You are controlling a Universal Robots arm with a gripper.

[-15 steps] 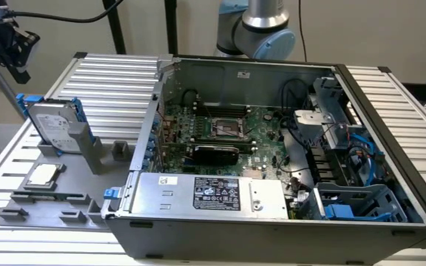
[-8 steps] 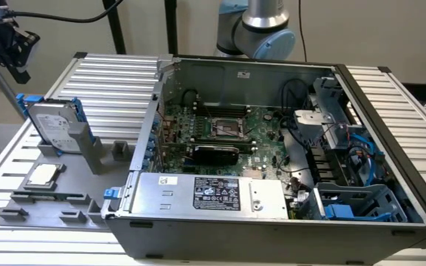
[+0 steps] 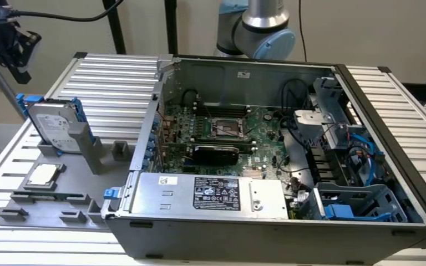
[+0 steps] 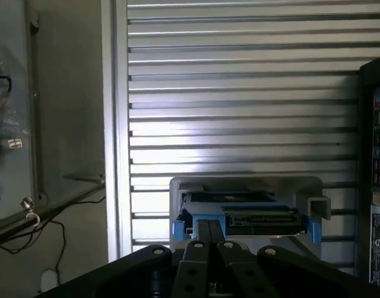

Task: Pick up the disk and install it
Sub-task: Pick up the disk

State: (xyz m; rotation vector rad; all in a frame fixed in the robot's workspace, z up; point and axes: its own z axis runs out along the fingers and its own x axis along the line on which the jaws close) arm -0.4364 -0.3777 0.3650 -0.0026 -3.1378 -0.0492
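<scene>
- Disk (image 3: 54,124) stands on edge in its grey holder (image 3: 87,149) on the slatted table (image 3: 117,77), at the exterior view's left of the computer case (image 3: 272,72).
- Computer case lies open; I see its motherboard (image 3: 265,124) and a grey power box (image 3: 213,194) with a black label.
- Arm (image 3: 261,25) rises behind the computer case.
- Gripper (image 4: 210,226): I see its 2 fingers pressed together on nothing, with the disk beyond them.

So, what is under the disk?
A grey holder carries the disk, which stands on edge in it. The holder sits on a grey tray. The disk's lower edge is covered by the holder.
</scene>
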